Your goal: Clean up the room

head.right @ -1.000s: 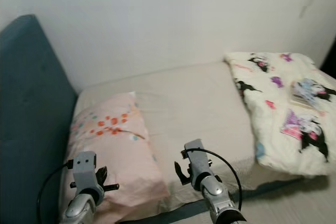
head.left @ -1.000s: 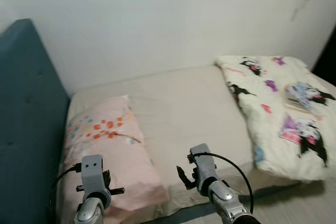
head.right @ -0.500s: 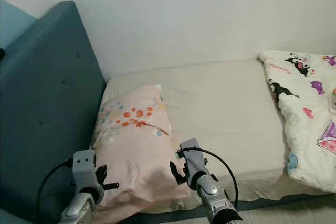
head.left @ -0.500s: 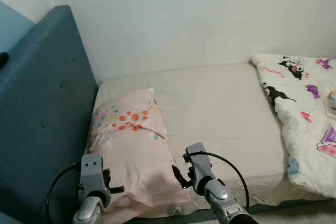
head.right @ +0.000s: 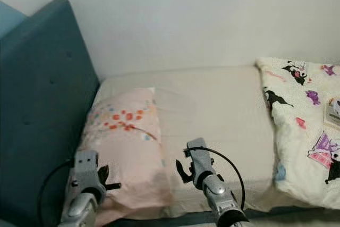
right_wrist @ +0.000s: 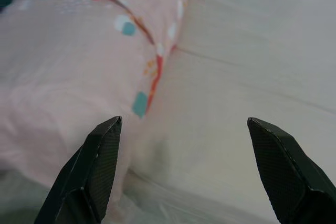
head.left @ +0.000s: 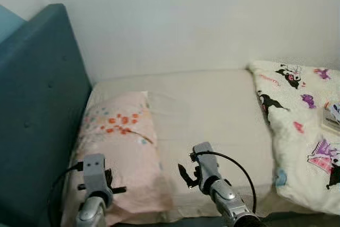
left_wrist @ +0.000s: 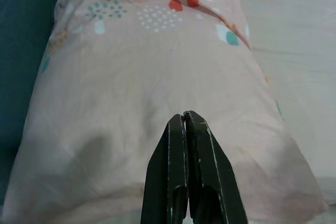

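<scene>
A pink pillow with red and teal spots lies at the head of the bed, next to the blue headboard. A white quilt with cartoon prints is bunched on the bed's right side. My left gripper is shut with nothing in it and hovers over the pillow's near end. My right gripper is open above the pillow's edge and the cream sheet. Both arms reach in from the picture's lower edge, left arm and right arm.
A white wall runs behind the bed. A small book or card rests on the quilt at the far right. The middle of the mattress is bare sheet. A strip of floor runs along the bed's near edge.
The camera has swung left, then partly back right, so the headboard fills more of the view than a second ago. Both grippers have moved and turned a little.
</scene>
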